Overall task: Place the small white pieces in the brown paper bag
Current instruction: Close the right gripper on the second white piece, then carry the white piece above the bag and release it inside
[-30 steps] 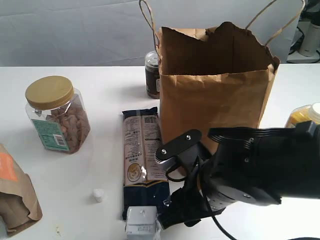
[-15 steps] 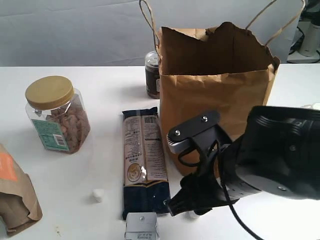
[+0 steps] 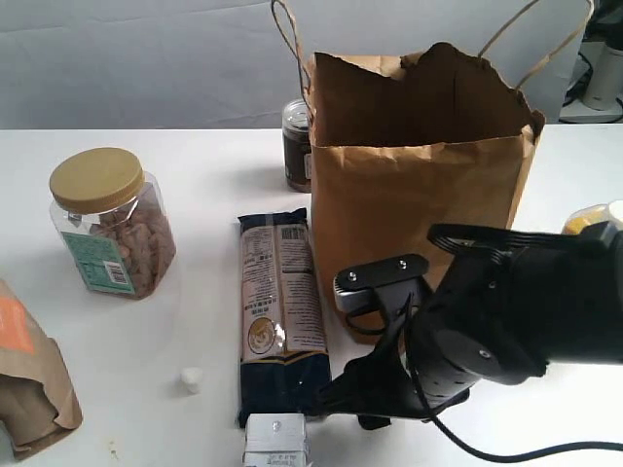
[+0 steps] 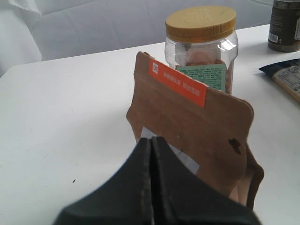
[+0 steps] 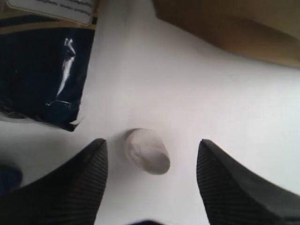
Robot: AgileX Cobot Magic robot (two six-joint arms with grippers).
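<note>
From my station this looks like a robotics lab bench set up for trials. The work surface is a plain white table (image 3: 175, 175), and a creased pale grey cloth backdrop (image 3: 146, 58) hangs along its far edge. Groceries stand on it like props: 1 clear jar with a yellow lid (image 3: 109, 229) near the left edge, 1 dark jar (image 3: 295, 146) toward the far edge, a flat dark blue food packet (image 3: 277, 302) in the middle, a brown paper bag (image 3: 419, 195) upright beside it, and a paper pouch with an orange label (image 3: 29, 379) at the near left corner. Beyond the far right corner sits white equipment with cables (image 3: 604, 78), too small to identify. A black robot arm (image 3: 487, 331) fills the near right.
</note>
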